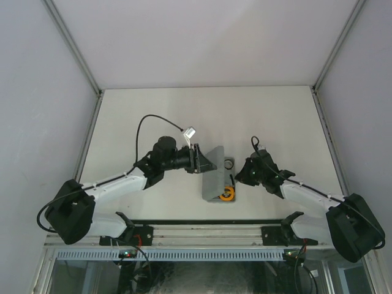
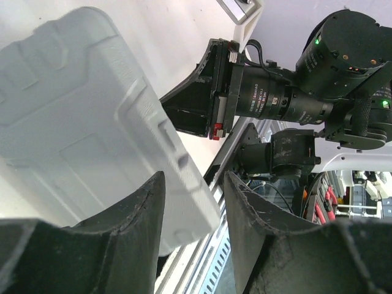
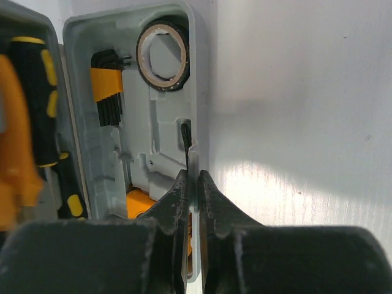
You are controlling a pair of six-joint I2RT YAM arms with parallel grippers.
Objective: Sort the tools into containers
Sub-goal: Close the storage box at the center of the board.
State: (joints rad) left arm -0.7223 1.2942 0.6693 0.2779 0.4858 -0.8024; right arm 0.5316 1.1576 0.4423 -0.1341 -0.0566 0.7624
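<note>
The ring (image 3: 162, 55), hex keys (image 3: 107, 92), screwdrivers (image 3: 37, 104) and tape measure (image 1: 227, 195) are seen seated in the case (image 1: 212, 177), mid-table. Its right rim is pinched by the right gripper (image 3: 191, 184). The left gripper (image 2: 193, 208) is held open and empty beside the half-raised lid (image 2: 79, 122). Only closing seems left.

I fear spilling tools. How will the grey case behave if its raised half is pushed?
The case looks like stiff moulded plastic, so it probably hinges, not bends. The right fingers pinch its rim, so it should hardly slide.
</note>
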